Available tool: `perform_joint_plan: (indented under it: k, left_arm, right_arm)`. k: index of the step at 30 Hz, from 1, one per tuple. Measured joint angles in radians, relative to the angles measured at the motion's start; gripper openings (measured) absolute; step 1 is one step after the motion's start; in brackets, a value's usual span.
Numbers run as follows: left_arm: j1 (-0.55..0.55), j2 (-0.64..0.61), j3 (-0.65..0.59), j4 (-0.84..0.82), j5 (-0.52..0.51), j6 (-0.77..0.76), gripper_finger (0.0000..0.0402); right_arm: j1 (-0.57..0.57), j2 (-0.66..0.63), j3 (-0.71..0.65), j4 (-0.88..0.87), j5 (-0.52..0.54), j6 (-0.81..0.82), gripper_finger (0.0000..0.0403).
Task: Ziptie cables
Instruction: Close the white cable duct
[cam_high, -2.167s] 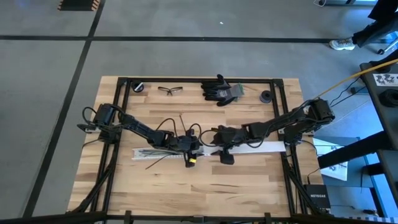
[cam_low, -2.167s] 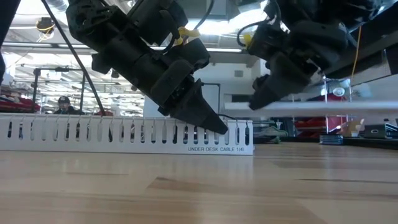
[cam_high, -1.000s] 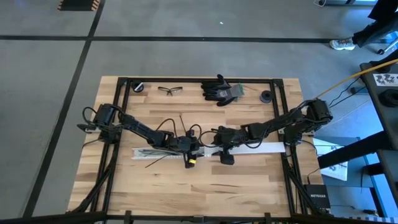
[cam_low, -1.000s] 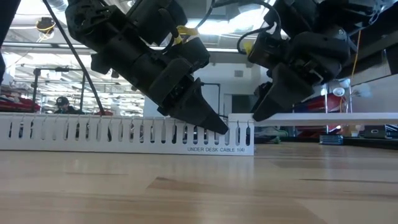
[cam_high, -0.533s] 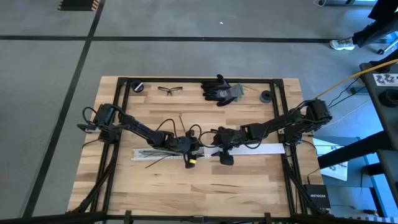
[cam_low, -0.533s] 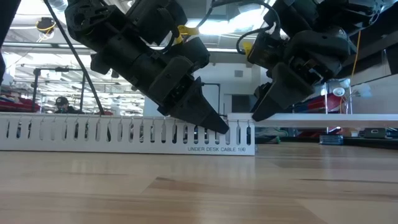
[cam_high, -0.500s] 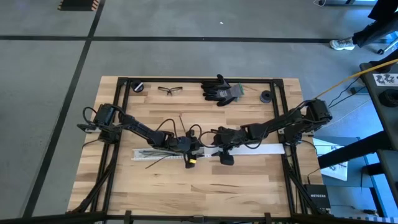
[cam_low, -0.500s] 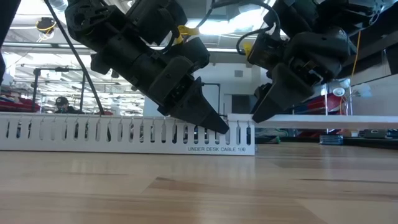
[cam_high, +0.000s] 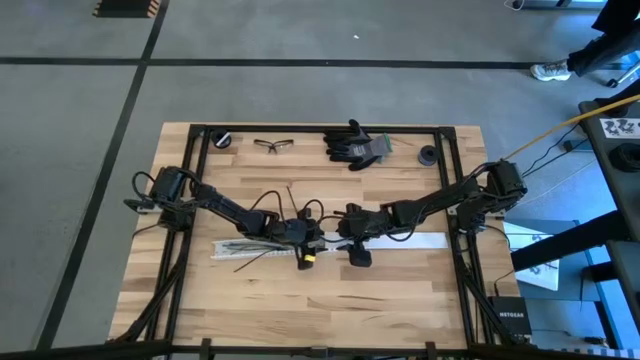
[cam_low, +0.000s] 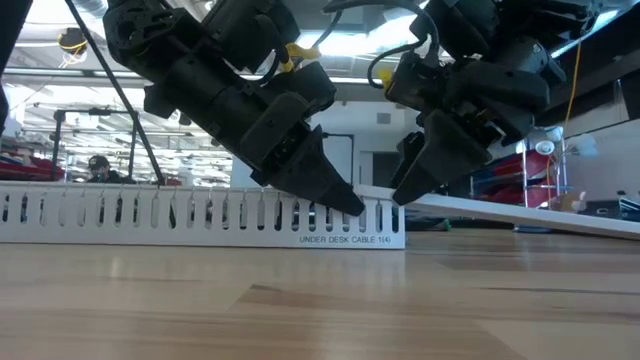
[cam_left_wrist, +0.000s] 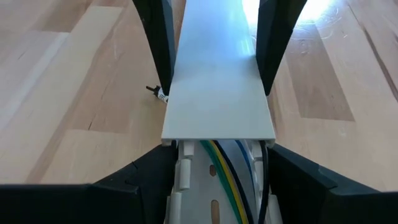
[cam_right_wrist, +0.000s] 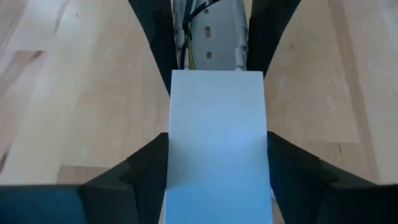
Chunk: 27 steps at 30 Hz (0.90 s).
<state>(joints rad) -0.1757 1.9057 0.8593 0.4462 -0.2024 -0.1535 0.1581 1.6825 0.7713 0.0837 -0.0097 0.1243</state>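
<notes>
Table (cam_high: 300, 300): a wooden top with a black frame round it, both arms reaching in to meet at the middle.
Slotted rail (cam_low: 150, 215): long white channel lying flat on the table — print on its near face, one end right under the two grippers.
White strip (cam_right_wrist: 217, 137): flat and long, its far end down toward the table in the low view, its raised end just over the rail's end.
Right gripper (cam_high: 352, 236): fingers (cam_right_wrist: 140, 171) spread to either side of the strip, pinching its edges, and it faces the left gripper nose to nose.
Left gripper (cam_high: 306, 240): fingers (cam_left_wrist: 134, 177) spread wide astride the rail's end — tips down at the rail.
Cables (cam_left_wrist: 231, 171): lying inside the rail's channel, dark, yellow and blue strands side by side, running under the strip's end.
Gloves (cam_high: 352, 144): dark pair at the table's far edge.
Glasses (cam_high: 268, 146): just beside the gloves, well apart from the arms.
</notes>
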Motion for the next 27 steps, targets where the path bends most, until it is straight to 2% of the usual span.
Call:
perform_joint_plan:
  k: [9,16,22,27]
  left_arm:
    - [0.0,0.0,-0.003,-0.019,-0.001,0.0,0.0208]
    - [0.0,0.0,-0.002,-0.028,0.005,-0.019,0.0211]
    - [0.003,-0.001,0.005,-0.039,0.026,0.007,0.0256]
    - [0.002,-0.064,0.005,-0.093,0.024,0.026,0.0279]
  right_arm:
    - [0.001,0.063,0.059,-0.01,-0.009,-0.028,0.0214]
    - [0.005,0.065,0.069,-0.041,0.001,-0.047,0.0214]
    - [0.005,0.07,0.075,-0.008,-0.008,-0.059,0.0214]
    - [0.006,0.069,0.074,-0.02,-0.009,-0.059,0.0214]
